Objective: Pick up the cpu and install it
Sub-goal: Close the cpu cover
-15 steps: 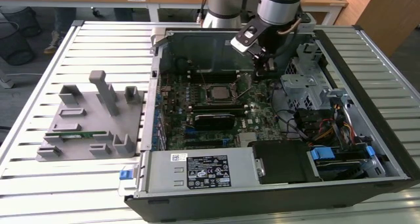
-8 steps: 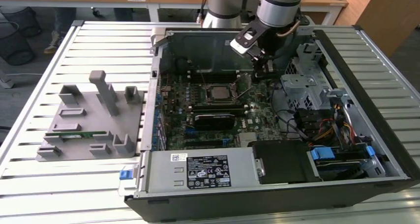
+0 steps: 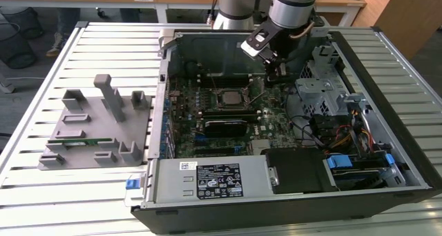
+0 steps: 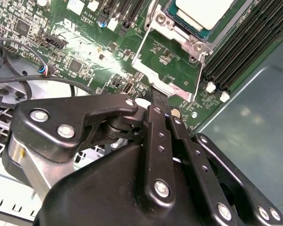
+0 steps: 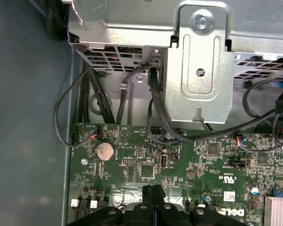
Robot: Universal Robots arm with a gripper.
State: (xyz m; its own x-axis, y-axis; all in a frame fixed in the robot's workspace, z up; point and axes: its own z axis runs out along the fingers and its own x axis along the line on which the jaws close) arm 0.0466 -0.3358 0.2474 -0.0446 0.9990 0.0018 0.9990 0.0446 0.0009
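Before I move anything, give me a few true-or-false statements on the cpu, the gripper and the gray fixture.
1. The cpu sits in the motherboard socket. True.
2. The gripper holds the cpu. False: it is shut, apart from the cpu.
3. A green memory stick lies on the gray fixture. True.
4. The gripper hangs over the gray fixture. False: it is inside the computer case, beside the socket.
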